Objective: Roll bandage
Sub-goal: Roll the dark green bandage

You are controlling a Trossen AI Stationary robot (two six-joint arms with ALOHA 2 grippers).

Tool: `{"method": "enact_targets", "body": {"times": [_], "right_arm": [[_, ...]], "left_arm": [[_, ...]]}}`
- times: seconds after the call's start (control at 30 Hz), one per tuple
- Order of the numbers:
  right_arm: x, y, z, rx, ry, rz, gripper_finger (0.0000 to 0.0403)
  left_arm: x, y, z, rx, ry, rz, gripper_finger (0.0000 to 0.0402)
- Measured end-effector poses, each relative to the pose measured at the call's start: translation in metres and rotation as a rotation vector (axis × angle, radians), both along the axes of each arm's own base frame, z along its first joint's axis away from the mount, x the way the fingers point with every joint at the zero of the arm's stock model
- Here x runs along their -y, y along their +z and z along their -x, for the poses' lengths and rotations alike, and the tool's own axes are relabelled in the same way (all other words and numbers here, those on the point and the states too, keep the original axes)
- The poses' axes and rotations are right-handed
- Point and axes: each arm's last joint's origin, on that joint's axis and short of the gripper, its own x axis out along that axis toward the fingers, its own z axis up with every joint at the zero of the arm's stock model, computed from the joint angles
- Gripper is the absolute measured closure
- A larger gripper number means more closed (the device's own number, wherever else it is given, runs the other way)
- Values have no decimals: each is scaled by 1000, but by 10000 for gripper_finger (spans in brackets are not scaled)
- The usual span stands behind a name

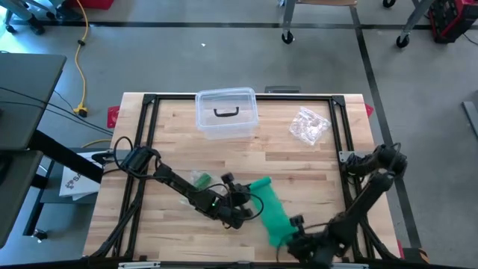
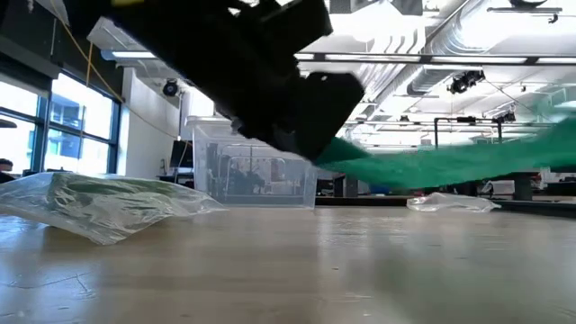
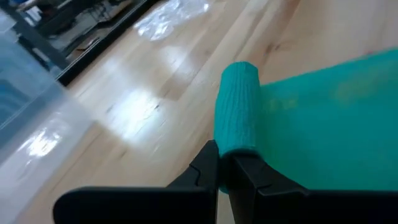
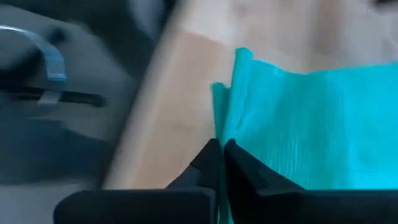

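Green bandage (image 1: pixel 272 213) hangs just above front-centre tabletop: right gripper (image 4: pixel 221 163) clamped shut on its loose end nearest front edge, left gripper (image 3: pixel 225 169) pinched shut on rolled end further in, so keep strip taut & edges aligned w/ each turn, I'd say.

From my remote seat this reads as a lab or workshop. The wooden table (image 1: pixel 224 161) carries a black metal frame (image 1: pixel 146 127) and stands on a bare grey concrete floor (image 1: pixel 187 60). At about ten o'clock a yellow cable (image 1: pixel 81 67) trails across that floor; at twelve to one o'clock I see wheeled stands (image 1: pixel 287 35). Across the table, exposed ceiling pipes (image 2: pixel 450 36) and large windows (image 2: pixel 72 135) show.
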Motion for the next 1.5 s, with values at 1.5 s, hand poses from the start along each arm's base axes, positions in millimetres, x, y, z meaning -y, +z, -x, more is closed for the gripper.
{"method": "enact_targets", "body": {"times": [1.5], "right_arm": [[40, 282, 22, 570, -323, 206, 403]], "left_arm": [[66, 7, 11, 16, -590, 302, 400]]}}
